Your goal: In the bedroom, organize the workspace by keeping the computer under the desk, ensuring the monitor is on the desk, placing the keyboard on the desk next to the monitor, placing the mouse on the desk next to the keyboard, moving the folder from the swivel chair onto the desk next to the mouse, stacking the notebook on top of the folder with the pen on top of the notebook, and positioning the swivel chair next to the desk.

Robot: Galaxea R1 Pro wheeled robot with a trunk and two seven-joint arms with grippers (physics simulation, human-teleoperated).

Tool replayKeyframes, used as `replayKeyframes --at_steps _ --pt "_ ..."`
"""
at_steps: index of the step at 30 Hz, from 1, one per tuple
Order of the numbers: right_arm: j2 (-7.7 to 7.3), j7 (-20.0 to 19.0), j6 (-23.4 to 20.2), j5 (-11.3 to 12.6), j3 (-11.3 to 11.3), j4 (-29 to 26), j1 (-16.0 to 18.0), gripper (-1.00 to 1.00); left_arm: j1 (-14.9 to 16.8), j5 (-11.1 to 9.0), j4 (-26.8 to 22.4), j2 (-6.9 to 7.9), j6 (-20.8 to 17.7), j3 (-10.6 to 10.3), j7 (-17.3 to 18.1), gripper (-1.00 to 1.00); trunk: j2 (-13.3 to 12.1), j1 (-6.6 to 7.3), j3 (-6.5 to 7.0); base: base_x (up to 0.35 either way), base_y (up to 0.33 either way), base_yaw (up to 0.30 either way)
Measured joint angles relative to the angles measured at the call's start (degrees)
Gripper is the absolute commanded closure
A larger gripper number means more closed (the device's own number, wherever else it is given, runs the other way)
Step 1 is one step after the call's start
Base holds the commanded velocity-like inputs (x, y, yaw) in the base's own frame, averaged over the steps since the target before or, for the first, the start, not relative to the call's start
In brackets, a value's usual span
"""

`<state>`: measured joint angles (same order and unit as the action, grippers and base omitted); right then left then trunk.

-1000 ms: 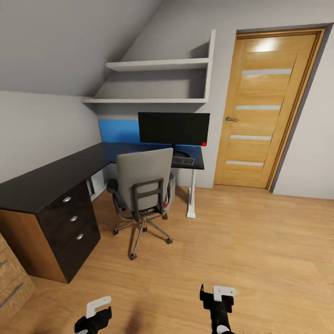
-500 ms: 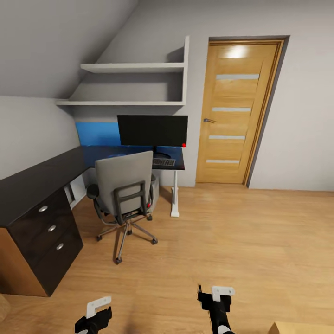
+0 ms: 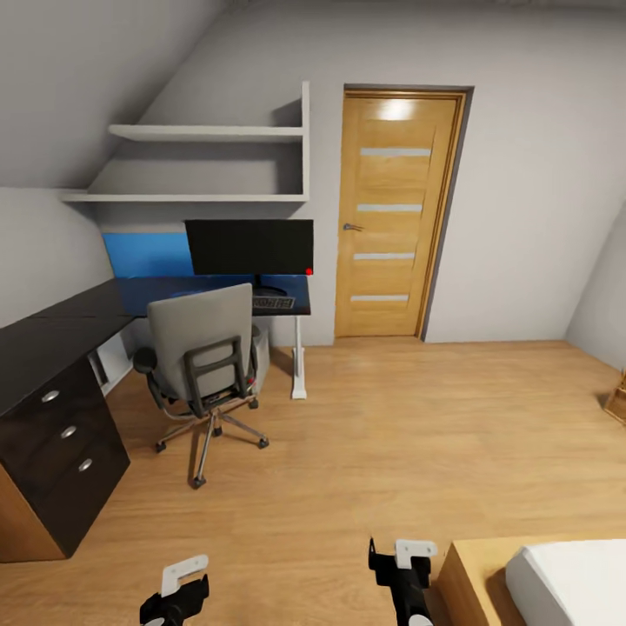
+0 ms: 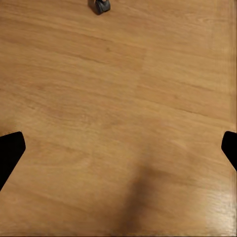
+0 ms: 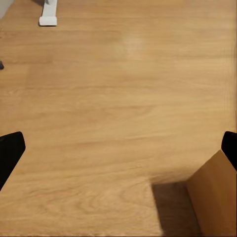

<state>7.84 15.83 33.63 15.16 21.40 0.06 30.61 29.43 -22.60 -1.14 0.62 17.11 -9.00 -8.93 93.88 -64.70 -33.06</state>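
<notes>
Wide wooden floor (image 3: 417, 435) ahead, grey walls, a light-wood door (image 3: 391, 217) at the far side. L-shaped black desk (image 3: 52, 335) along the left wall and far corner, white leg (image 3: 298, 361) at its end, drawers with silver knobs nearest. On its far top, the monitor (image 3: 249, 247) upright, the keyboard (image 3: 273, 303) just in front and below it; mouse too small to make out. Grey swivel chair (image 3: 202, 348) turned back-on, pushed close to the desk, hiding its own seat, so the folder, if there, cannot be told; a grey box behind it, probably the computer, mostly covered. Bed corner (image 3: 535, 578) with wooden frame close at the lower right. Left gripper (image 3: 176, 591) and right gripper (image 3: 404, 569) low over the floor, both spread wide in the wrist views, holding nothing. Likely risks: clipping the bed frame with the right arm while turning, since it sits just beside that gripper; bumping the chair on approach and rolling it off on its castors (image 4: 100, 6); reaching the seat blind from behind the backrest. Chair itself stands between robot and desk top.
</notes>
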Motion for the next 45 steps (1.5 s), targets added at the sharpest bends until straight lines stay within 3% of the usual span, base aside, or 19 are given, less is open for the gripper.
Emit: replayKeyframes --at_steps 7,24,30,34,40,45 --pt "-0.03 -2.85 0.0 0.02 -0.01 0.19 -0.27 -1.0 0.0 -0.01 0.0 0.59 0.0 0.0 0.11 -1.0 -2.81 1.54 1.26 -0.304 -0.004 -0.106" --pt "0.09 -3.71 0.02 -0.25 0.04 0.32 -0.38 -1.0 -0.67 -0.01 -0.01 1.13 0.14 0.0 0.17 -1.0 -9.62 5.31 4.31 -0.052 0.0 -0.012" --pt "0.06 -3.52 -0.01 -0.46 0.07 0.33 -0.39 -1.0 -3.26 -0.02 0.0 1.14 0.52 0.0 0.98 -1.0 -12.03 6.62 5.39 -0.001 0.0 0.0" --pt "0.05 -3.43 -0.04 -0.53 0.07 0.65 -0.6 -1.0 -5.36 -0.04 0.0 1.14 2.94 0.01 2.39 -1.0 -13.63 7.5 6.1 0.0 0.0 0.0" --pt "-0.15 -3.32 0.51 -0.65 0.09 0.87 -4.29 -1.0 -9.54 -0.12 0.0 1.1 10.59 -0.02 3.68 -1.0 -16.04 8.82 7.18 0.0 0.0 0.0" --pt "-0.32 -3.33 5.04 -0.65 0.07 0.89 -8.43 -1.0 -13.74 -0.15 0.01 0.99 14.53 0.02 4.08 -1.0 -18.05 9.92 8.07 0.0 0.0 0.0"
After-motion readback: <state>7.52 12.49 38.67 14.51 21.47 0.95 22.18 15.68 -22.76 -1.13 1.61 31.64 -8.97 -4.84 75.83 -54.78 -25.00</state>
